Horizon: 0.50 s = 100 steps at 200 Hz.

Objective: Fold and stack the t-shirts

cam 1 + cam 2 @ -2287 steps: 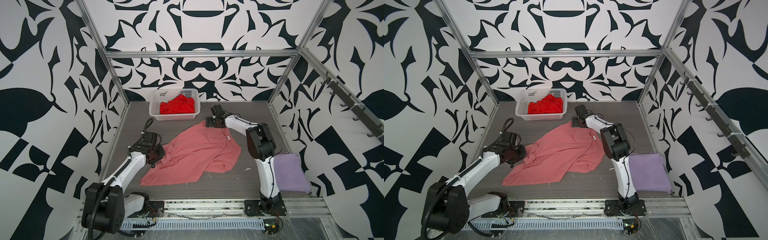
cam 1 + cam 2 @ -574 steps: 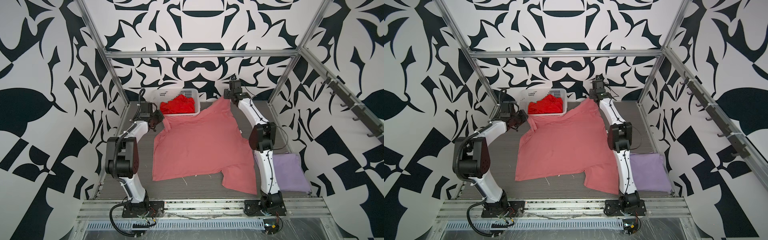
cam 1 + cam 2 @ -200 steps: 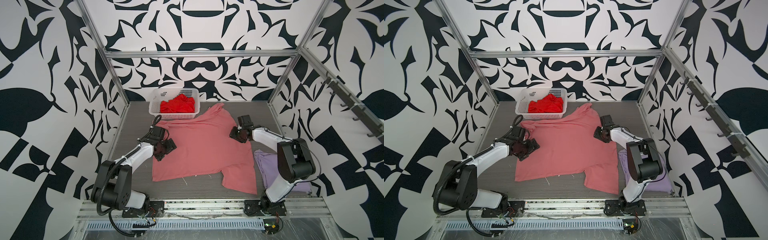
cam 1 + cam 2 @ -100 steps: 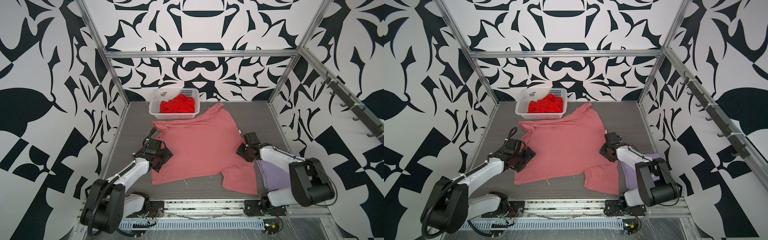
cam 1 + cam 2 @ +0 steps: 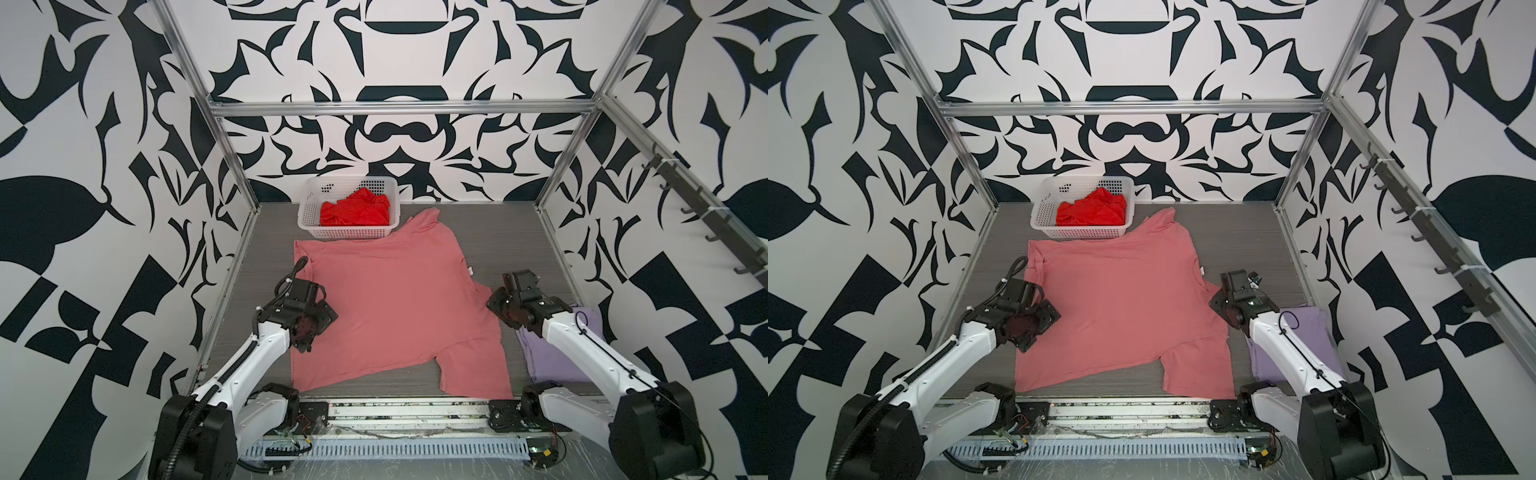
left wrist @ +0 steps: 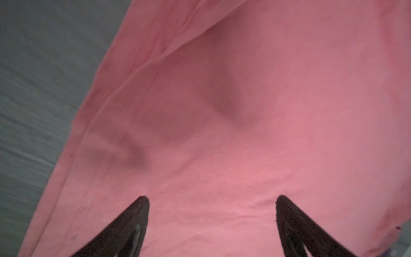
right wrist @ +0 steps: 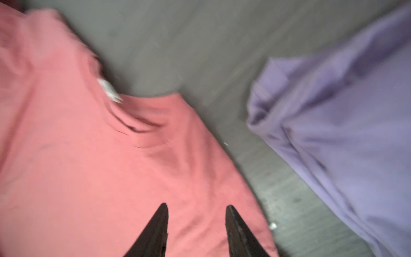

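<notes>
The left gripper [image 6: 212, 200] is positioned over the left edge of the pink shirt [image 5: 395, 307], about halfway along that edge. Its fingers [image 6: 138, 213] are spread wide, with nothing between them; the blurred wrist view does not show whether the tips touch the cloth. The pink shirt lies spread out, mostly flat, in the middle of the grey table [image 5: 498, 232]. Its straight hem is on the left side and its collar is on the right. One sleeve reaches toward the back, just beside the basket [image 5: 345, 232]. The other sleeve lies at the front right, near the table's front edge. The basket stands at the back of the table, left of centre, and the shirt's far edge meets its front wall. A red shirt [image 5: 355, 210] lies crumpled inside the basket. A small white label [image 5: 471, 271] shows at the collar. The right gripper [image 7: 196, 208] is positioned over the right side of the pink shirt, just in front of the collar. Its fingers [image 7: 159, 222] are partly apart and hold nothing; contact with the cloth cannot be determined. A lavender shirt [image 5: 1312, 332] lies folded at the front right of the table, apart from the pink shirt and partly under the right arm.
</notes>
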{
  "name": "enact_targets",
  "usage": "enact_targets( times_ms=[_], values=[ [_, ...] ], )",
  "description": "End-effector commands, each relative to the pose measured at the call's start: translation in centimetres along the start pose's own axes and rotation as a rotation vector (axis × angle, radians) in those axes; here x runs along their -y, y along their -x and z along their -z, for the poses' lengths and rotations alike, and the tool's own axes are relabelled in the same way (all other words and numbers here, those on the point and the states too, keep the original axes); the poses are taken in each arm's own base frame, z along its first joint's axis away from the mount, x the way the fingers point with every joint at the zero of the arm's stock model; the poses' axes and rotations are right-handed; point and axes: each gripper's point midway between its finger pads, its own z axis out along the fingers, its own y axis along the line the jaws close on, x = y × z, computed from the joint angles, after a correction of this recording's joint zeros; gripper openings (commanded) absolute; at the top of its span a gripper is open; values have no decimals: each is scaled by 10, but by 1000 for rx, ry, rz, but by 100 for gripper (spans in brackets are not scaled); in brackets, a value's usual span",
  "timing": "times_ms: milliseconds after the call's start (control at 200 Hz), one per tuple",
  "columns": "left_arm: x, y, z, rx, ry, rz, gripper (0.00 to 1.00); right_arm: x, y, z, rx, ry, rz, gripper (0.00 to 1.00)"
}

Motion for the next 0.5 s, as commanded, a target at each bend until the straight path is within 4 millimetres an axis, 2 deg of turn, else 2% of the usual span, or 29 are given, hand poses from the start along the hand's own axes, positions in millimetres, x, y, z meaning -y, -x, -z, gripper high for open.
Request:
enact_targets(
  times_ms=[0,45,145,160,260,380,435,495],
  values=[
    [44,37,25,105,-83,-114,94,-62,41,17,102,140,76,47],
    [57,49,26,129,-92,-139,95,-85,48,15,111,179,102,47],
    [80,70,16,134,-112,-185,95,-132,60,0,108,245,140,47],
    [80,71,6,115,-96,-191,95,-140,61,-2,106,260,144,47],
    [94,93,-15,120,-100,-202,95,-188,65,-27,102,345,174,48],
    [102,112,-44,94,-151,-139,95,-227,65,-69,59,431,124,48],
    [99,117,-58,80,-148,-112,95,-235,63,-88,43,437,107,48],
    [94,120,-69,65,-135,-94,95,-235,60,-106,32,413,91,47]
  ],
)
